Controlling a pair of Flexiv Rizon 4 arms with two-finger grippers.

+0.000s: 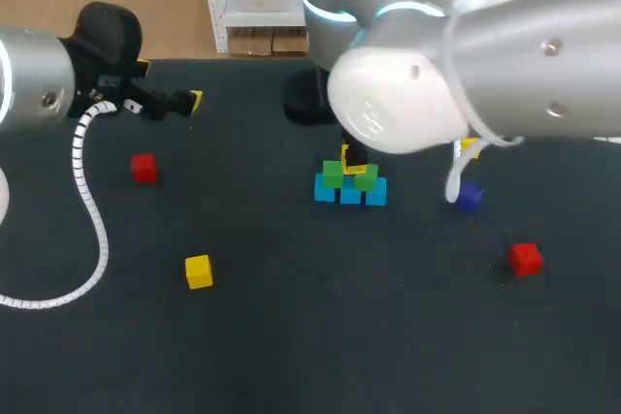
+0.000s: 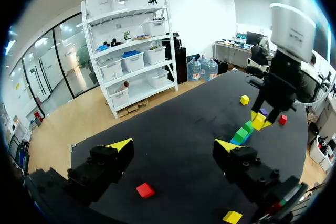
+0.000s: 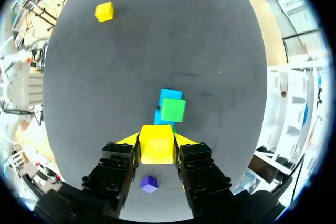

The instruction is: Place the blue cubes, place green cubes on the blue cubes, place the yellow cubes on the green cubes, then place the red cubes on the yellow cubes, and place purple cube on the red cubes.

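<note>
The right gripper is squeezing a yellow cube tight between its two fingers, close to the blue cubes and a bit higher up. Two green cubes sit on top of the blue cubes. The purple cube lies near the blue cubes, on my right. A red cube lies further out that way. The other red cube and a second yellow cube lie far from the blue cubes, on my left. The left gripper is far off on that side too, fingers wide apart
</note>
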